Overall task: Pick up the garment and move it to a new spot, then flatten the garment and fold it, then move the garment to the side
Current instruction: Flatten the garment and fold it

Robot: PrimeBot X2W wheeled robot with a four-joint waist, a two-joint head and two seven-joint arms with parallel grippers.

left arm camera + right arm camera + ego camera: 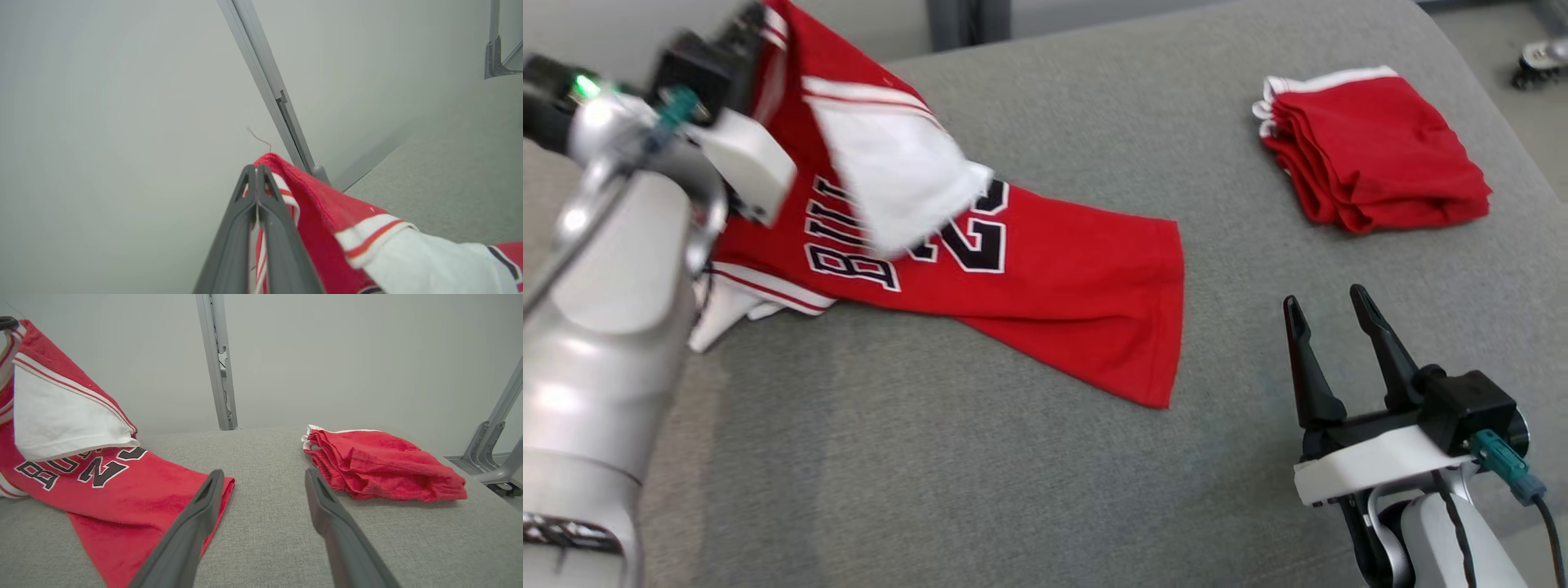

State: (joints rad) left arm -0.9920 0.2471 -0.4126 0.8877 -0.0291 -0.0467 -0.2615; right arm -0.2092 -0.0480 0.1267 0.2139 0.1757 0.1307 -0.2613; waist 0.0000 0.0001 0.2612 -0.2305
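The garment is a red jersey with black lettering, white trim and a white inner panel. Its lower half lies on the grey cushion while its top is lifted at the far left. My left gripper is shut on the jersey's red upper edge, holding it up above the surface. In the head view that gripper sits at the top left, partly blurred. My right gripper stands open at the lower right, apart from the cloth. Its fingers point between the jersey's hem and the folded pile.
A folded red garment with white trim lies at the back right of the grey cushion. A grey metal post rises behind the cushion against a pale wall. Metal frame legs stand at the right.
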